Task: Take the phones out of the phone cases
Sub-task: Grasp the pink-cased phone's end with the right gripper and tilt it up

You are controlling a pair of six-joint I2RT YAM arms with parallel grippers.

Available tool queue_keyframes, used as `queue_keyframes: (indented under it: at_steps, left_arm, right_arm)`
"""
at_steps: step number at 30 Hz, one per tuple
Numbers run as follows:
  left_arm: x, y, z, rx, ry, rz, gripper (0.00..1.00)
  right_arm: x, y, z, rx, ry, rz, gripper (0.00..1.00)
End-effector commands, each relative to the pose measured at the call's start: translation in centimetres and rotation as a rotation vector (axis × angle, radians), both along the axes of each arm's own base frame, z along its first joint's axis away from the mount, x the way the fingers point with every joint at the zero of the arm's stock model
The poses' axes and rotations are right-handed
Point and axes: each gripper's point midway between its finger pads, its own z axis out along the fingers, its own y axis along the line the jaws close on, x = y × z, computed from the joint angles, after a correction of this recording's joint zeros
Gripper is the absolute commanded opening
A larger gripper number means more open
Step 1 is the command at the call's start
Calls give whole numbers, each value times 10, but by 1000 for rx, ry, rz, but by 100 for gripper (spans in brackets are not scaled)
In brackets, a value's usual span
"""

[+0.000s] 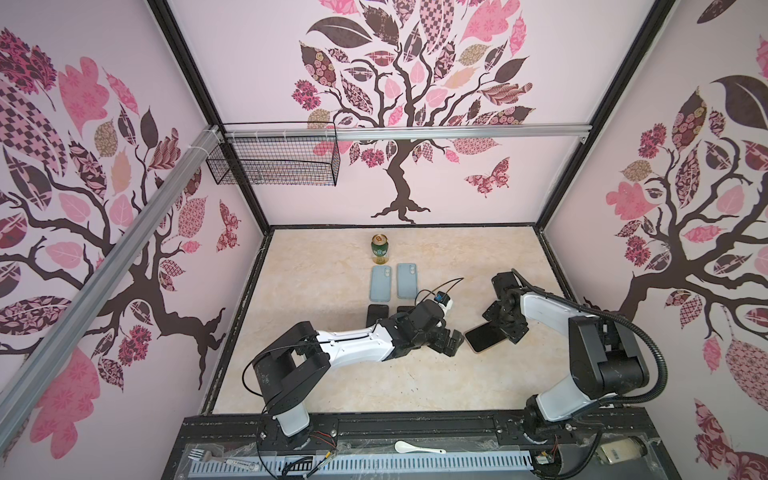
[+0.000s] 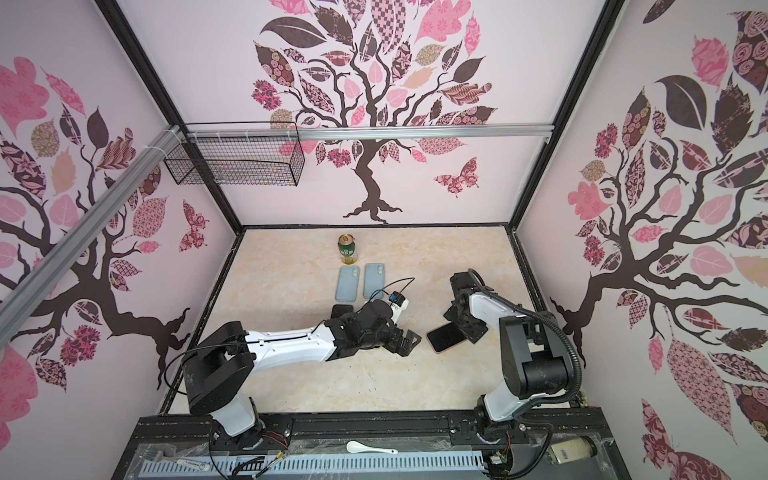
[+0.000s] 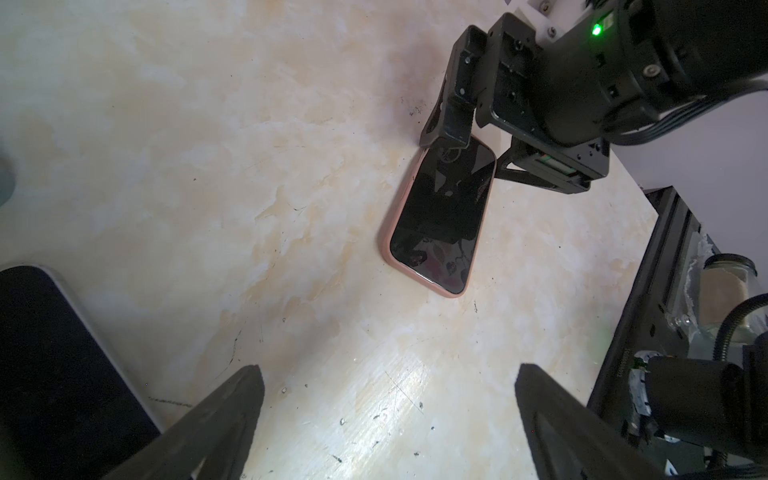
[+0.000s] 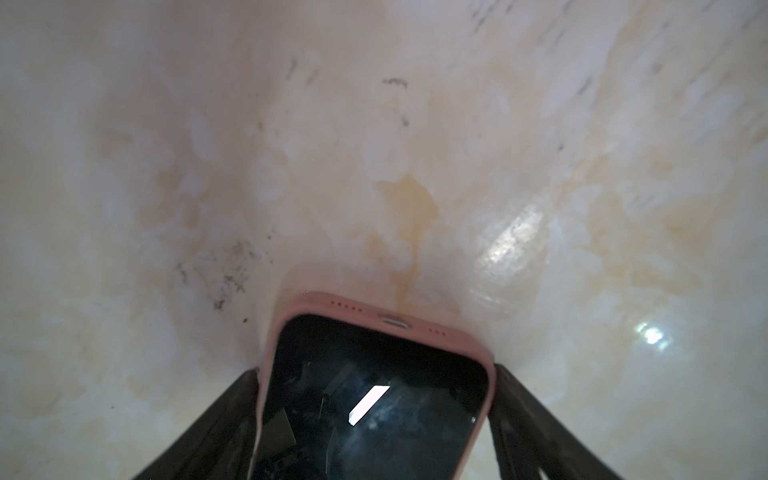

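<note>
I have the white-and-black left arm (image 1: 353,338) stretched low toward the middle, black left hand (image 3: 388,370) fully spread. The right arm (image 1: 540,307) bends inward, right hand (image 4: 376,370) tipped down, fingers (image 4: 232,415) wide; grip unclear.

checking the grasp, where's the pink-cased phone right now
In both top views the pink-cased phone lies screen up, right of centre, one end between the fingers of the right gripper, the open left gripper just left.

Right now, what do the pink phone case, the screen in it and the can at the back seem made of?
The pink case: likely soft silicone or rubbery plastic, matte, rounded edges, no glare. The phone screen: glass, glossy, mirroring a bright light. The can: probably metal, shiny gold top, printed green wall.
</note>
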Motion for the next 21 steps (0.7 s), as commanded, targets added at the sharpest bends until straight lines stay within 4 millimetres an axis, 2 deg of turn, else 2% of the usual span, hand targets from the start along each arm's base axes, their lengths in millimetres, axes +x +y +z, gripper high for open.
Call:
queue_keyframes:
  at_steps: [1, 7, 12, 17, 21]
  left_arm:
    - [8, -2, 18, -35, -16, 26, 98]
    - [12, 7, 19, -53, 16, 59, 98]
    - [18, 13, 19, -82, 65, 91, 98]
    - [16, 0, 13, -103, 130, 40, 98]
    - [16, -12, 2, -95, 178, 15, 98]
  right_arm:
    - [-7, 6, -14, 43, 36, 3, 79]
    - [-1, 13, -3, 81, -5, 18, 70]
    - [14, 27, 22, 154, -124, 90, 59]
    - [29, 43, 51, 212, -306, 214, 54]
    - [29, 48, 63, 223, -386, 272, 53]
